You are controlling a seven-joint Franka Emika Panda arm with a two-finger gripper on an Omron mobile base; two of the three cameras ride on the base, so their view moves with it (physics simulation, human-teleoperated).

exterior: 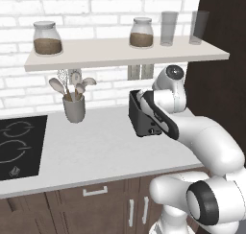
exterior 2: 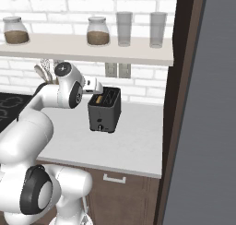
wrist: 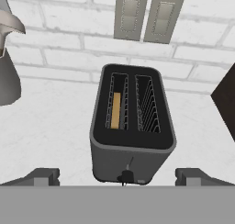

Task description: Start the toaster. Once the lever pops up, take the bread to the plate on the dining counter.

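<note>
Toaster [wrist: 132, 126] stands on the white worktop [wrist: 55, 126] below two wall outlets [wrist: 144, 15], bread [wrist: 116, 110] sunk in its left slot. My gripper [wrist: 117, 176] hovers just above its front, fingers [wrist: 43, 176] spread fully wide, holding and touching nothing.

No text, label, brand or number can be read anywhere.
</note>
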